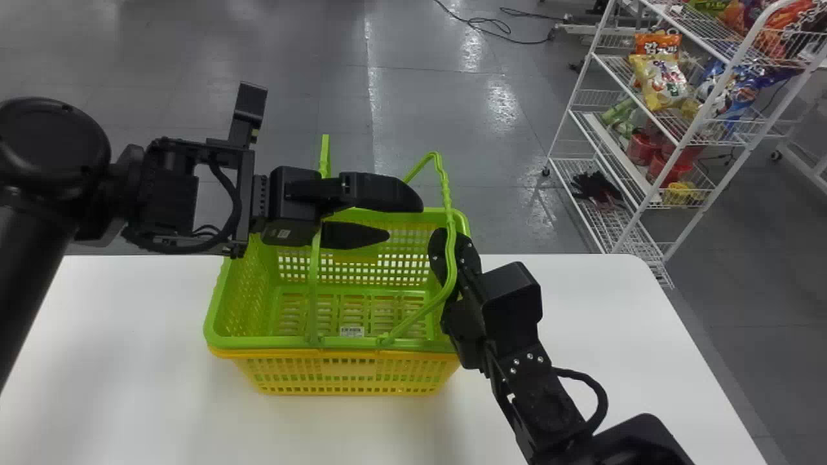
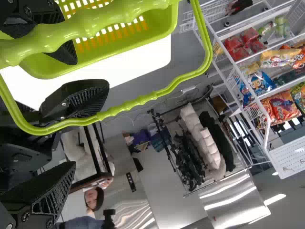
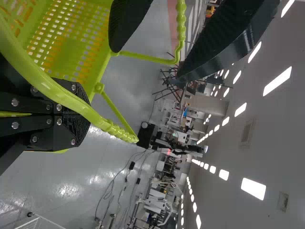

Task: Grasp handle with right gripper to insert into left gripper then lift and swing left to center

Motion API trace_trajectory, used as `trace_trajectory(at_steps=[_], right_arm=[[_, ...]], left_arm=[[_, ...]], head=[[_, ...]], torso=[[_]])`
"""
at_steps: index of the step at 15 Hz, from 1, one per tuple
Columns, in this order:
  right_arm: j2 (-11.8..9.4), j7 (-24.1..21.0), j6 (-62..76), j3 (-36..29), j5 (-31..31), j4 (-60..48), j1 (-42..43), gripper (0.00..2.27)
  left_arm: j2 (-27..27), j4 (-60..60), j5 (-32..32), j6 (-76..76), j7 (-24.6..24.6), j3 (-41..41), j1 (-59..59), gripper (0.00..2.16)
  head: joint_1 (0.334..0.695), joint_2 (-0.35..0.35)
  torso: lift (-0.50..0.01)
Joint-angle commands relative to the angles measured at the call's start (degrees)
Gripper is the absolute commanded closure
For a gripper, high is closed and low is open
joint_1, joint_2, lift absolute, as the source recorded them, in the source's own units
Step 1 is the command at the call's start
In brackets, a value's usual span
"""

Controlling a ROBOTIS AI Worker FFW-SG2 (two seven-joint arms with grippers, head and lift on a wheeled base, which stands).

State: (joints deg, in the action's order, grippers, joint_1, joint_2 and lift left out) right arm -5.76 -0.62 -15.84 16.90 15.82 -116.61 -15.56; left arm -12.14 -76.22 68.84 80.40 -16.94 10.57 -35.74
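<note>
My left gripper reaches over the basket with fingers apart; its fingers show again in the left wrist view, the left gripper open. The left handle stands up, passing the base of those fingers. In the left wrist view its grip crosses the upper finger. At the basket's right side is my right gripper, with the leaning right handle across it. In the right wrist view the right gripper has its fingers together, and the right handle runs over them on the camera side.
The green basket sits in a yellow one on the white table. Beyond the table's right back corner stands a white wire shelf holding snack bags. Grey floor lies behind the table.
</note>
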Motion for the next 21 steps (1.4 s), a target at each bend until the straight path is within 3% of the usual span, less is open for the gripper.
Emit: trace_trajectory(at_steps=[1, 8, 15, 21], right_arm=[[0.0, -0.1, -0.1, 1.0, 0.5, -0.4, -0.2, 2.25], [-0.8, 0.3, -3.8, 5.3, 3.4, -6.4, -2.7, 2.25], [-4.3, 1.0, -11.2, 5.9, 4.7, -16.6, -8.6, 2.25], [-4.3, 1.8, -14.7, 8.3, 5.5, -16.1, -6.3, 2.25]], left_arm=[[0.1, 0.5, -0.4, -0.1, 0.1, 0.1, -0.1, 0.05], [0.1, 1.0, -0.9, -0.3, -0.1, 0.1, -0.5, 0.05], [-0.3, 1.7, -0.8, -0.5, -0.5, 0.1, -1.3, 0.05], [0.0, 1.9, -0.8, -0.6, -0.5, 0.1, -1.3, 0.05]], head=[[0.695, -0.125], [0.695, -0.093], [0.695, -0.095], [0.695, -0.090]], torso=[[-0.093], [-0.093], [-0.093], [-0.093]])
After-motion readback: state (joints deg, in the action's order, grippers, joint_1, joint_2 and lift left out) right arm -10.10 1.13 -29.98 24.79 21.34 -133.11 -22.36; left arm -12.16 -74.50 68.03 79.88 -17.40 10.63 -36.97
